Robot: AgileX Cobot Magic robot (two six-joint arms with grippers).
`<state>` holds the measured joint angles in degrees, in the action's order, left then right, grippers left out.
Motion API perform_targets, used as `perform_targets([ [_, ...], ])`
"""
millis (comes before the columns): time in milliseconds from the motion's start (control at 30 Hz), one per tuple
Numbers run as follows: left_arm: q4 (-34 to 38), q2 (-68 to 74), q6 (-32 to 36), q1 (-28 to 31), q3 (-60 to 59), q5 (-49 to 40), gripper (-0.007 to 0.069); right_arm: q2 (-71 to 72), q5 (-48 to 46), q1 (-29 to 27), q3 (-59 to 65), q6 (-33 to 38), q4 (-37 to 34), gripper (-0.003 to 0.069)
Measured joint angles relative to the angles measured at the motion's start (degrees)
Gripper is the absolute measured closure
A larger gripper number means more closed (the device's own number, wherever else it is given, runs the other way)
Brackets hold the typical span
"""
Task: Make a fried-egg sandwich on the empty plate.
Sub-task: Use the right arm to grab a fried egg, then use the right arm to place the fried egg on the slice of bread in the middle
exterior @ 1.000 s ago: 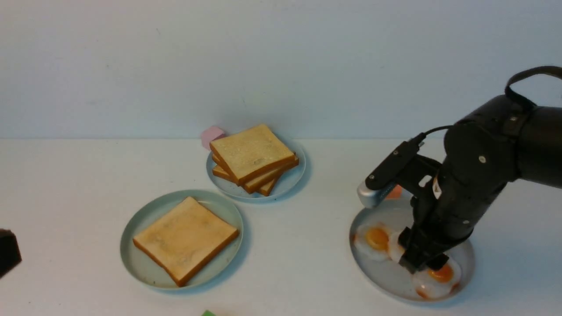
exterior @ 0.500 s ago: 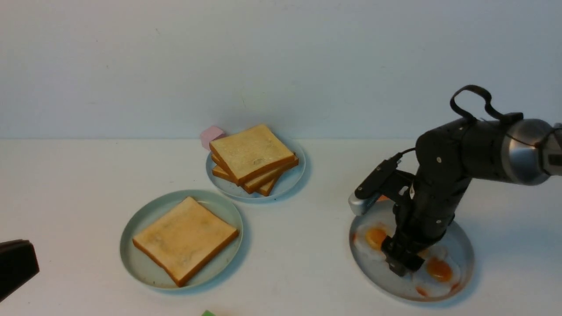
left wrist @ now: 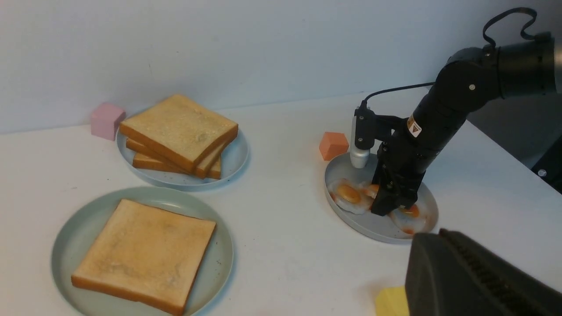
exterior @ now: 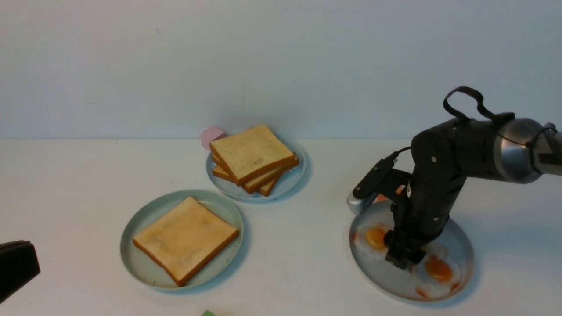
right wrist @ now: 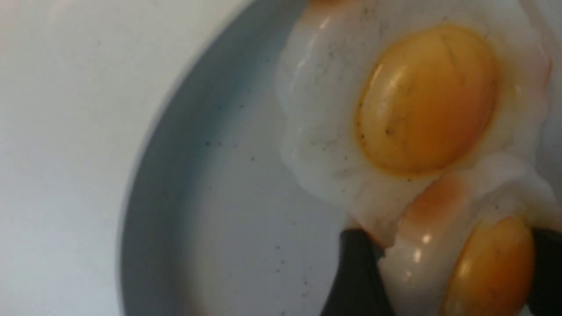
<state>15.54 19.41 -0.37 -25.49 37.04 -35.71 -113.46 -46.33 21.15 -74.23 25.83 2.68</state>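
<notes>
— 1 layer laid: a toast slice (exterior: 184, 239), flat on the mint-green plate (exterior: 145, 270), front left, top bare.
— And the filling?
— Far right, on the wide grey plate (exterior: 377, 276), well apart from that slice. 3 yolks there in the left wrist view.
— Right gripper (exterior: 401, 262)?
— Down on the grey plate. Fingers (right wrist: 358, 281) spread wide, 1 on each side of a fried egg (right wrist: 439, 272), right at its edges. Pinching or merely touching: cannot tell. Flat on the plate, that egg, touching a 2nd fried egg (right wrist: 421, 101).
— Left gripper (left wrist: 434, 259)?
— High at the near left, closed.
— Anything else?
— A stack of toast slices (exterior: 252, 153) on the blue-grey plate (exterior: 290, 182), just behind the mint-green 1; a pink cube (exterior: 212, 135) just beside that stack.
</notes>
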Motion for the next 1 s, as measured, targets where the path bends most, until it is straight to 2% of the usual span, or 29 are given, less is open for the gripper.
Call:
perform_targets([
  [333,0.1,0.0,0.0,0.0,0.0,-0.6,0.0638,3.1,-7.8,0.0,-3.3,0.0,-0.8,0.0185],
  [667,-1.7,0.0,0.0,0.0,0.0,-0.8,0.0638,7.6,-9.4,0.4,-3.7,-2.4,-2.7,0.0186],
  [767,-6.9,-0.1,-1.6,0.0,0.0,-1.2,0.0638,9.5,-10.3,4.0,-5.5,-4.9,-3.8,0.0187],
  [867,-10.9,-0.7,-4.1,0.0,0.0,-1.4,0.0638,10.0,-9.5,10.6,-10.5,-8.9,-4.8,0.0187],
  [900,-11.1,-0.8,-4.3,0.0,0.0,-1.4,0.0638,10.0,-9.3,11.6,-10.8,-9.6,-4.9,0.0187],
  [967,-11.9,-1.4,-5.6,0.0,0.0,-1.7,0.0638,8.1,-6.2,18.6,-16.9,-13.5,-5.4,0.0187],
  [1000,-11.9,-1.4,-5.6,0.0,0.0,-1.7,0.0638,7.9,-6.1,18.6,-17.4,-13.6,-5.4,0.0187],
])
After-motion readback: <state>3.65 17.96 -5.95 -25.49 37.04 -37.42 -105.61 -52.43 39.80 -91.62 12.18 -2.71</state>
